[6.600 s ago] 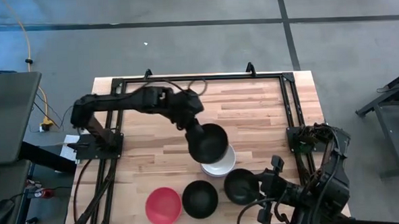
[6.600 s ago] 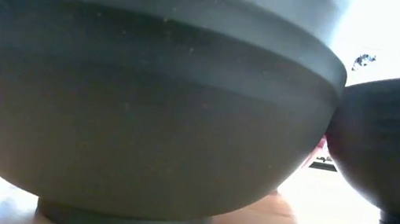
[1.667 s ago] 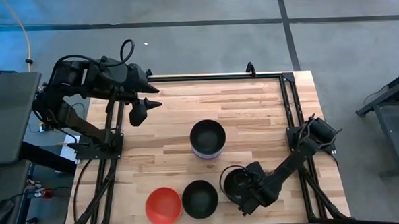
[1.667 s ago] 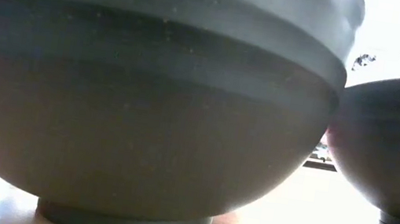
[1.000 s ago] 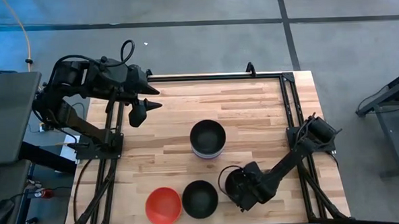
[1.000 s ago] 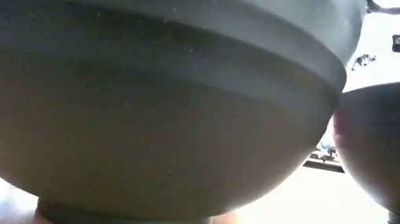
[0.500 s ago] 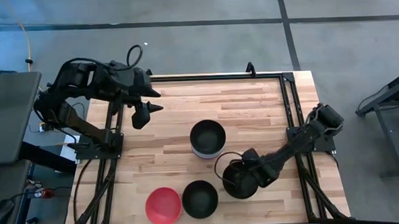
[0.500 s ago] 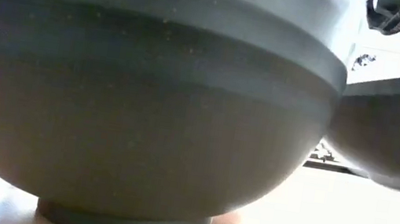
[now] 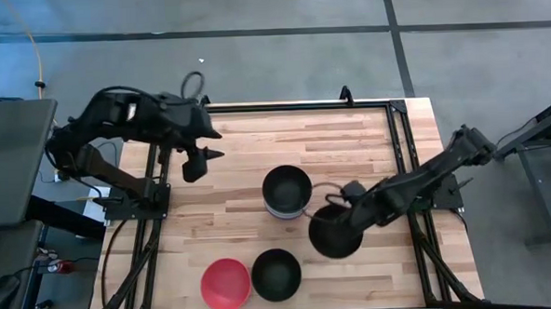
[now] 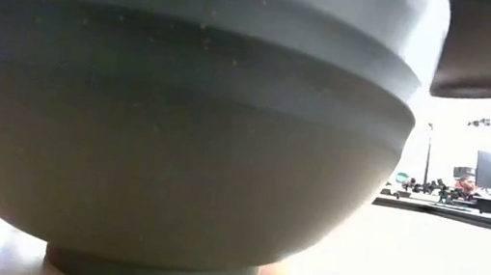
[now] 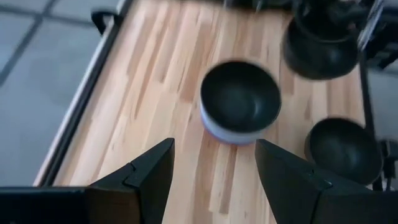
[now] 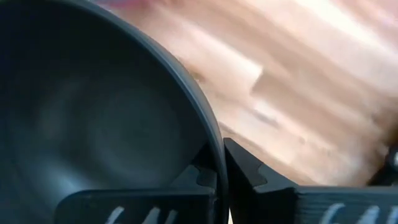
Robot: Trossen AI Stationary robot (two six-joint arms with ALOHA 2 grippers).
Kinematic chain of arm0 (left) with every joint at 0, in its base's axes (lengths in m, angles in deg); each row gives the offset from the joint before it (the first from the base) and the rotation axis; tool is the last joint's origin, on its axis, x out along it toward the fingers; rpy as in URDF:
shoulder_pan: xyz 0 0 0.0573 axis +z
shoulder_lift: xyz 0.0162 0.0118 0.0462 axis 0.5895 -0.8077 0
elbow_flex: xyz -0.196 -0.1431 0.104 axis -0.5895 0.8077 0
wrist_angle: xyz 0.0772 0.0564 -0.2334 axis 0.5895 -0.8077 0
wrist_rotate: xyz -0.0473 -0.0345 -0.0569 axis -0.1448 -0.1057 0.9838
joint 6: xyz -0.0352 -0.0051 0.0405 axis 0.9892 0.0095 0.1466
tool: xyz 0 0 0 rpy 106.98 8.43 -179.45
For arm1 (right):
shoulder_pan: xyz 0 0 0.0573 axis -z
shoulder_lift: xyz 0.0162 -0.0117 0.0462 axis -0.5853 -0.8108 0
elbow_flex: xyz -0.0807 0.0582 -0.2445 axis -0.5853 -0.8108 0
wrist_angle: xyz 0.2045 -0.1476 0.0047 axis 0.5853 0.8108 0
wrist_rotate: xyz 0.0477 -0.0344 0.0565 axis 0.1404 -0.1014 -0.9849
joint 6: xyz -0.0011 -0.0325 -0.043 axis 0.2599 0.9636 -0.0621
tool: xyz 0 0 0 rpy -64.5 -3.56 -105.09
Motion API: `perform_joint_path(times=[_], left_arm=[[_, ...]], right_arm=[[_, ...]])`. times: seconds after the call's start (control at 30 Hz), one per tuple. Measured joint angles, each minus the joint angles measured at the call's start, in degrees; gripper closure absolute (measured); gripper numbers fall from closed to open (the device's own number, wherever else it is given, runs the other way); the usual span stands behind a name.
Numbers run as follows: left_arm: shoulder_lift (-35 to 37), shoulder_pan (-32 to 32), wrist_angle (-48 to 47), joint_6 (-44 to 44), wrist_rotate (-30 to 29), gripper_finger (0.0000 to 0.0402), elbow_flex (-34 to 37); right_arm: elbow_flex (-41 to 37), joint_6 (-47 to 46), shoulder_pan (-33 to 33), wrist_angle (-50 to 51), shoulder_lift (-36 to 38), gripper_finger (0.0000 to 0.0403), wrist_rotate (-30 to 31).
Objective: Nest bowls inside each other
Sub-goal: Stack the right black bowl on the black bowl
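Black bowl carried by its rim
Right gripper is clamped on it; it should be centred over the mid-table stack before release.

Far half of table is bare wood, open passage. Center blocked by bowl stack, with a lifted black bowl just beside it (held by right gripper). Near edge: red bowl and black bowl touching.
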Motion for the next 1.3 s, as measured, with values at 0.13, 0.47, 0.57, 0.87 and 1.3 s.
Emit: perform_joint_path(times=[0.13,0.47,0.57,0.87,1.3], left_arm=[[3.7,0.3,3.9,-0.6,-0.1,0.0190,0.1],[13.2,0.2,7.3,1.8,-3.9,0.0190,0.1],[14.9,0.2,7.2,2.8,-4.8,0.0190,0.1],[15.7,0.2,6.6,3.0,-4.9,0.0190,0.1],[15.5,0.2,4.2,2.9,-5.1,0.0190,0.1]], right_arm=[[0.0,3.1,2.6,-0.4,5.0,0.0403,4.7],[0.0,16.3,12.6,-2.6,13.3,0.0403,9.3],[0.0,20.8,17.9,-3.2,14.2,0.0403,5.3],[0.2,32.6,32.9,-9.3,12.8,0.0403,-13.0],[16.5,43.0,38.1,-1.8,-2.4,0.0403,-17.2]])
